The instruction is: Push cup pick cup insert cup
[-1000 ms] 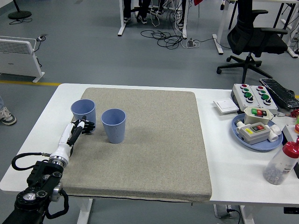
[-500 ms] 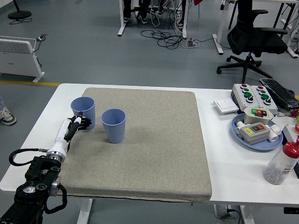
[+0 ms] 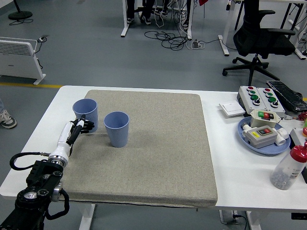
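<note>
Two blue ribbed cups stand upright on the grey mat (image 3: 158, 143). The left cup (image 3: 86, 114) is near the mat's left edge and the right cup (image 3: 117, 128) stands just beside it, a small gap between them. My left hand (image 3: 80, 128) reaches in from the lower left, with its dark fingers (image 3: 86, 126) touching the lower front of the left cup. The fingers look loosely curled and are not wrapped around the cup. The right arm is out of sight.
A blue plate (image 3: 264, 139) holding switch boxes, a button box (image 3: 259, 96), a white pad (image 3: 232, 109) and a red-capped bottle (image 3: 290, 167) fill the table's right side. A black keyboard (image 3: 288, 94) lies at the far right.
My left hand slid left and a little farther away, along the front of the left cup's base. The left cup barely shifted.
</note>
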Action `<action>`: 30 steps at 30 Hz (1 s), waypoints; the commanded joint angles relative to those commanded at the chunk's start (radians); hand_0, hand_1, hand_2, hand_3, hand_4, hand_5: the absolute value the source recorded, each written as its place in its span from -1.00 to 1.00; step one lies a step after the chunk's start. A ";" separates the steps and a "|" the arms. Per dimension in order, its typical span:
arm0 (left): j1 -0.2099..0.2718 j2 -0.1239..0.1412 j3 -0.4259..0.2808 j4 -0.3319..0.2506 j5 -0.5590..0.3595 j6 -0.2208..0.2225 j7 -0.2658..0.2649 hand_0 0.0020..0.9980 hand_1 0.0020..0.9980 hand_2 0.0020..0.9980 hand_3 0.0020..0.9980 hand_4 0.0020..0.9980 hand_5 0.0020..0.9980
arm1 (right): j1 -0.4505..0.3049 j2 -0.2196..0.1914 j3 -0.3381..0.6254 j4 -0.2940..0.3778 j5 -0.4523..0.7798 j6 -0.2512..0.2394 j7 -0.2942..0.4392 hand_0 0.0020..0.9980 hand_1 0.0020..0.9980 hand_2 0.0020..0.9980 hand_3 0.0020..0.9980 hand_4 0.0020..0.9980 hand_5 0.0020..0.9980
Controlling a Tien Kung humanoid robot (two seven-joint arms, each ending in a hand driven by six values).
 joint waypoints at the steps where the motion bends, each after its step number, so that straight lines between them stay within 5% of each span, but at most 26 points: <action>1: 0.003 0.000 0.006 -0.005 -0.006 0.000 0.001 0.22 0.18 0.05 -0.05 0.08 1.00 | 0.000 0.000 0.000 0.000 0.000 0.000 0.000 0.45 0.31 0.32 0.16 -0.82 0.08; 7: 0.083 0.048 0.096 -0.141 -0.122 0.020 -0.004 0.18 0.16 0.03 -0.06 0.08 1.00 | 0.002 0.000 0.009 0.000 -0.005 0.000 0.001 0.45 0.31 0.32 0.16 -0.82 0.08; 16: 0.192 0.158 0.142 -0.409 -0.186 0.075 -0.030 0.16 0.14 0.02 -0.04 0.08 1.00 | 0.004 0.000 0.018 0.000 -0.007 0.000 0.001 0.45 0.31 0.32 0.16 -0.82 0.08; 17: 0.196 0.165 0.143 -0.439 -0.186 0.078 -0.031 0.11 0.15 0.03 0.03 0.34 1.00 | 0.004 0.000 0.019 0.000 -0.007 0.000 0.001 0.45 0.31 0.32 0.16 -0.82 0.08; 19: 0.204 0.185 0.145 -0.505 -0.173 0.091 -0.024 0.11 0.15 0.03 0.03 0.34 1.00 | 0.003 0.000 0.021 0.000 -0.008 -0.001 0.001 0.45 0.31 0.32 0.16 -0.82 0.08; 22: 0.199 0.211 0.150 -0.608 -0.124 0.106 0.030 0.11 0.15 0.03 0.03 0.34 1.00 | 0.003 -0.001 0.022 0.000 -0.009 -0.001 0.001 0.45 0.31 0.32 0.16 -0.82 0.08; 23: 0.197 0.214 0.150 -0.627 -0.116 0.104 0.046 0.36 0.46 0.42 0.42 0.39 0.68 | 0.002 -0.001 0.023 0.000 -0.009 -0.001 0.001 0.45 0.31 0.32 0.16 -0.82 0.09; 28: 0.159 0.245 0.190 -0.740 0.028 0.038 0.208 0.36 0.46 0.42 0.42 0.39 0.68 | 0.002 -0.001 0.021 0.000 -0.007 -0.001 0.000 0.45 0.31 0.32 0.16 -0.82 0.09; 29: 0.152 0.248 0.198 -0.754 0.057 0.024 0.234 0.80 0.85 0.96 0.89 0.75 0.41 | 0.001 -0.001 0.021 0.000 -0.006 -0.001 0.000 0.45 0.31 0.32 0.16 -0.82 0.08; 30: 0.140 0.253 0.212 -0.773 0.092 0.000 0.263 0.80 0.85 0.96 0.89 0.75 0.41 | 0.000 -0.001 0.021 0.000 -0.005 -0.002 0.000 0.45 0.31 0.32 0.16 -0.82 0.08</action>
